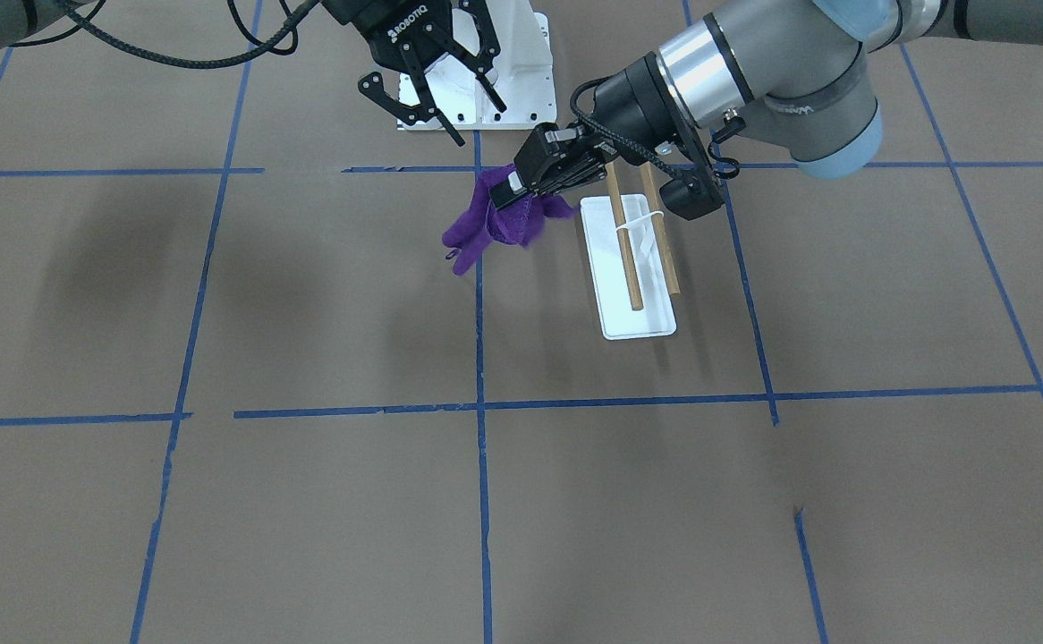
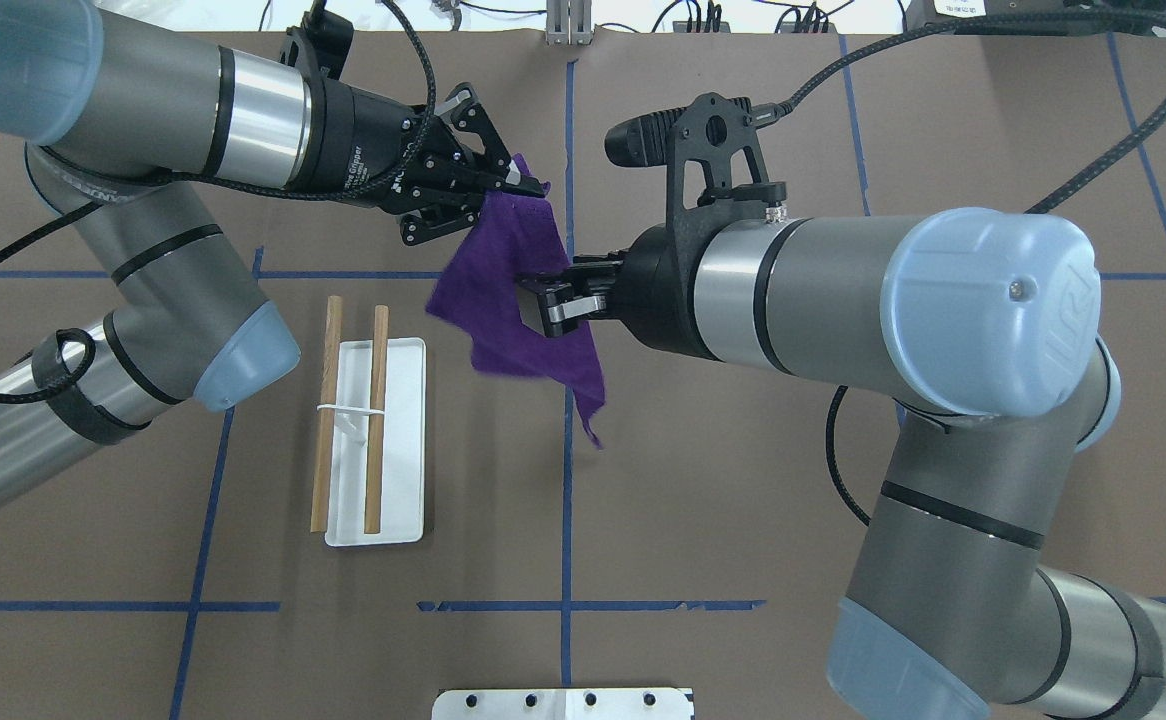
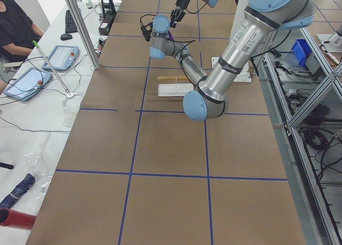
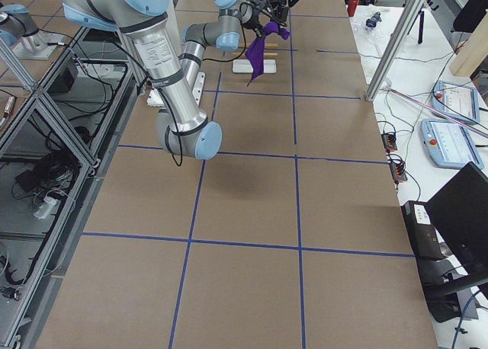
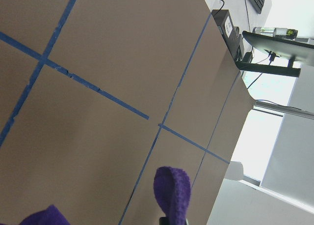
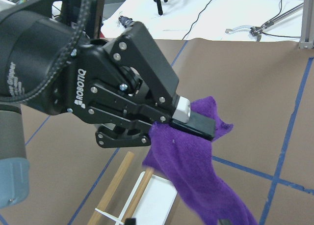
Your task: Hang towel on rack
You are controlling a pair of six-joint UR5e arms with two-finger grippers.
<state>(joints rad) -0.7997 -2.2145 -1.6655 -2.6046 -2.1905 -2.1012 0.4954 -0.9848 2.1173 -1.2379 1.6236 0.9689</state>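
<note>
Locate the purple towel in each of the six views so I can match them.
Front-facing: towel upper centre, left of the rack.
Overhead: towel centre, right of the rack.
Exterior left: mostly hidden behind the far arm.
Exterior right: top centre, hanging.
Left wrist: bottom edge.
Right wrist: centre-right.
Shared landmark: the rack.

Bright, even light; soft shadows, sharp focus throughout.

Fuzzy cloth towel (image 2: 503,300); wooden-dowelled, glossy white rack (image 2: 395,440).
</note>
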